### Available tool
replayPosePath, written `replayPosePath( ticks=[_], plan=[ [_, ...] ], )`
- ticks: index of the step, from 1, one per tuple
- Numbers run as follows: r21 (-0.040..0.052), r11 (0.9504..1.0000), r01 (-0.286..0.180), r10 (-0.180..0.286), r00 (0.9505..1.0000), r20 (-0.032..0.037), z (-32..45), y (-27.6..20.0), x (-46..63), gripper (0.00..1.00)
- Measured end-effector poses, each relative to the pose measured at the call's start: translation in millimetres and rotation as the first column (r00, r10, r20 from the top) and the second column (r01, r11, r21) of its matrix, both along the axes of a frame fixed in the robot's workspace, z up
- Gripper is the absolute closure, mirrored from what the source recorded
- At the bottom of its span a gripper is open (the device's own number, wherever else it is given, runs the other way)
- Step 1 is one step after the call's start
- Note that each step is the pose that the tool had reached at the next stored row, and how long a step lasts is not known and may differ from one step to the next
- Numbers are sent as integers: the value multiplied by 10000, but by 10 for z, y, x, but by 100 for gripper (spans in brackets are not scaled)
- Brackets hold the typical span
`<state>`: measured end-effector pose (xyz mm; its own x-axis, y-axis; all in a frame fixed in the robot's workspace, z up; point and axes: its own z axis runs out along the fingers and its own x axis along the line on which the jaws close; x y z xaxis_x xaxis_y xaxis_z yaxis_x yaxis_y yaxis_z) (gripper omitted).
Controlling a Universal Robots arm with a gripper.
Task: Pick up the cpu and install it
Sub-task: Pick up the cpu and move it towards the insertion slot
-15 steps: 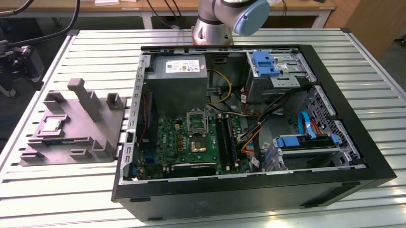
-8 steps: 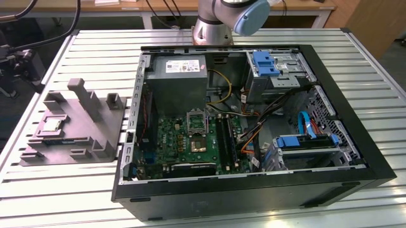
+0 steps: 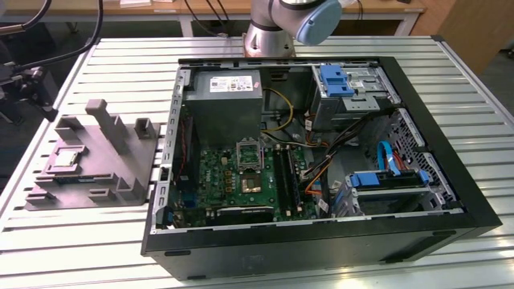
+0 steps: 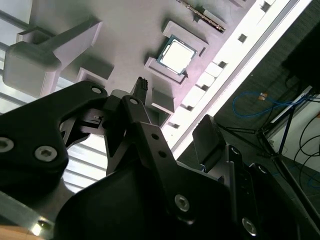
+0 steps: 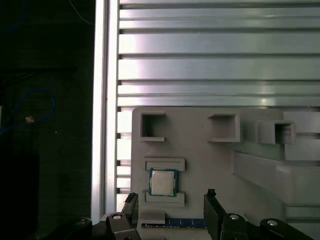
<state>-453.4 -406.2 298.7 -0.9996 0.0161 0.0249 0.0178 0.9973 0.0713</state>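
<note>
The cpu [image 5: 162, 182] sits in its little nest on the grey block [image 5: 210, 160] on the table [image 5: 215, 60]. The fingers [image 5: 213, 202] hang part open over it, holding nothing. It looks light, thin and easy to hurt, so pinch its side edges.

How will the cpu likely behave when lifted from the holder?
The cpu is a small flat metal-topped square, so probably stiff and light. It lies flat between ledges on the holder, so it should not roll, but its thin edges likely give little to grip. Its smooth, shiny top may be slippery.
</note>
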Motion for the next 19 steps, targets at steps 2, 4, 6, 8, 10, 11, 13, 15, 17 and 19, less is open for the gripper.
replayPosePath(
  ticks=[2,4,6,8,10,11,13,15,17,19],
  plan=[
    [0,10000,0,0,10000,0,-14,-4,0,37],
    [1,10000,0,0,10000,0,-27,-8,0,37],
    [2,10000,0,0,10000,0,-40,-12,0,37],
    [3,10000,-1,1,10000,1,-52,-15,0,37],
    [3,10000,0,0,10000,0,-63,-18,-1,37],
    [3,10000,0,0,10000,0,-70,-18,-3,37],
    [3,10000,-1,1,10000,0,-86,-21,-9,37],
    [3,10000,-1,1,10000,0,-101,-21,-22,37],
    [4,10000,-2,2,10000,1,-109,-21,-29,37],
    [3,10000,0,0,10000,0,-111,-21,-30,37]
  ],
)
